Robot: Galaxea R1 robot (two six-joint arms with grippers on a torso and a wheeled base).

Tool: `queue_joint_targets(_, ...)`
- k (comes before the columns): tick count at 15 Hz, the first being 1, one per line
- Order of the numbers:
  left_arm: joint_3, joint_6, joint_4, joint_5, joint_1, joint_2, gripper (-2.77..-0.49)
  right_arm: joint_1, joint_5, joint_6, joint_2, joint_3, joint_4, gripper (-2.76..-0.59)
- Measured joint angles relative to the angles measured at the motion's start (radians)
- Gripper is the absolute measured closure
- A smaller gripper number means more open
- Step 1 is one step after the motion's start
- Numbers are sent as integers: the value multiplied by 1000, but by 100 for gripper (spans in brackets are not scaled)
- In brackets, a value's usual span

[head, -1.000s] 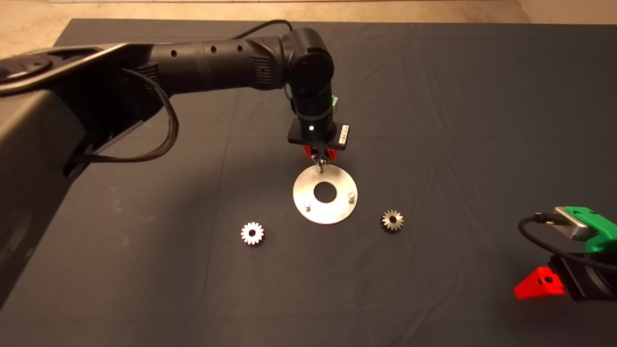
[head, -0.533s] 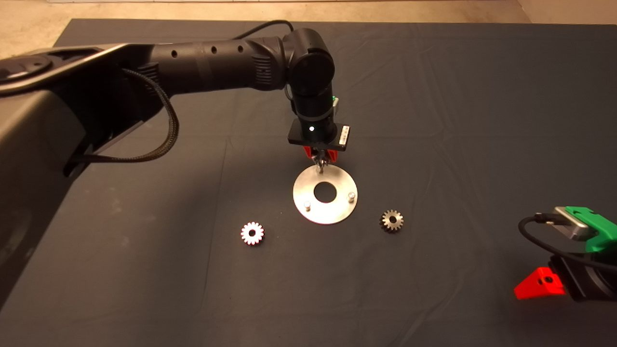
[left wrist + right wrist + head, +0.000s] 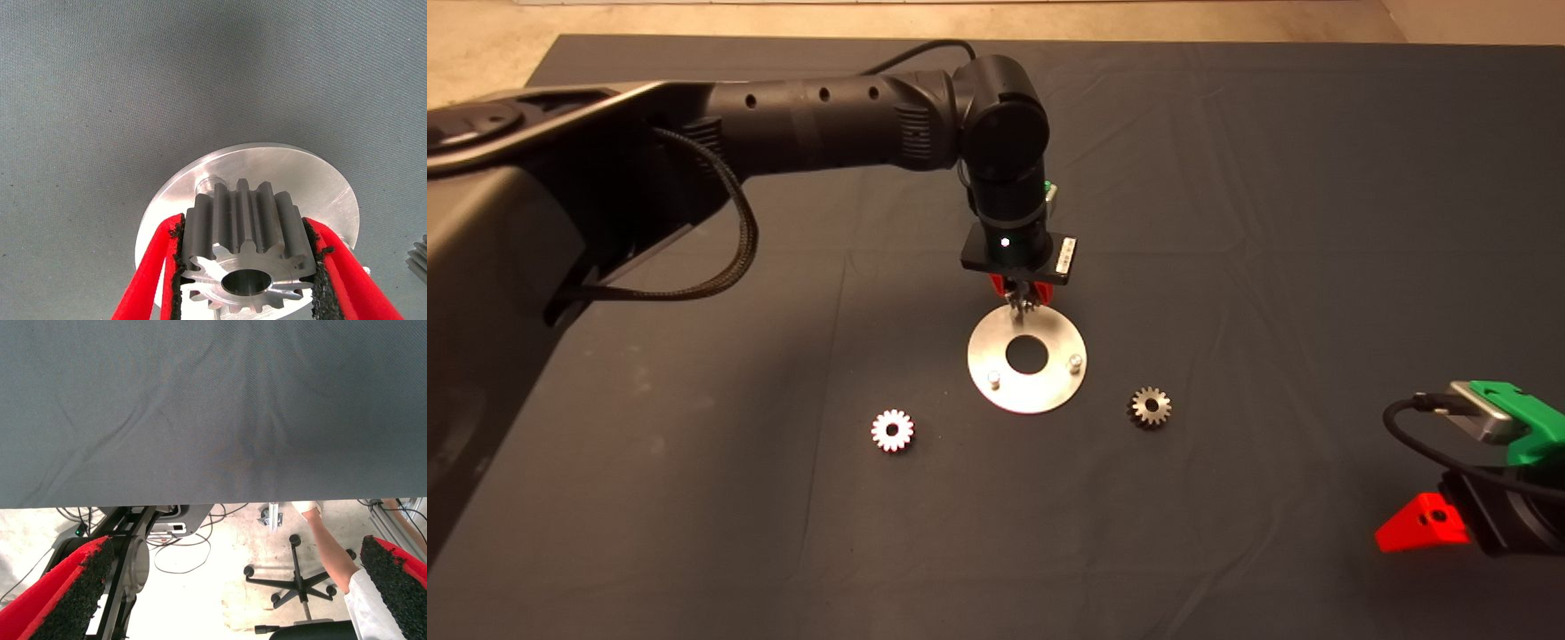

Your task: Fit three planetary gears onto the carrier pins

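Note:
My left gripper [image 3: 1021, 300] hangs over the far edge of the shiny carrier disc [image 3: 1049, 391] and is shut on one planetary gear [image 3: 247, 243], held between its pads [image 3: 175, 267]. In the left wrist view the gear sits just above the disc [image 3: 313, 180], next to the far pin [image 3: 208, 180]. Two more pins [image 3: 993, 380] [image 3: 1076, 360] stand bare on the disc's near side. A second gear [image 3: 892, 430] lies on the mat left of the disc, a third [image 3: 1151, 406] lies right of it. My right gripper [image 3: 1427, 524] is parked at the lower right, open.
The dark mat [image 3: 1227, 178] covers the table; floor shows beyond its far edge. In the right wrist view a person's leg [image 3: 327, 547], an office chair base [image 3: 300, 583] and cables show on the floor past the mat's edge.
My left gripper with the gear has shifted slightly right and toward the far pin; the loose gears, disc and right arm have not moved.

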Motion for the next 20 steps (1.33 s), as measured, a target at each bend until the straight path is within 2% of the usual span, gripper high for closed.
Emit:
queue_joint_targets(1,0,0,1,1,4,0,-95,0,0,0,0,0,0,-275)
queue_joint_targets(3,0,0,11,16,18,0,-95,0,0,0,0,0,0,-275)
queue_joint_targets(4,2,0,16,22,18,0,-95,0,0,0,0,0,0,-275)
queue_joint_targets(7,2,0,46,30,32,0,-95,0,0,0,0,0,0,-275)
queue_joint_targets(17,2,-2,46,29,31,0,-95,0,0,0,0,0,0,-275)
queue_joint_targets(20,3,-2,46,35,31,0,-95,0,0,0,0,0,0,-275)
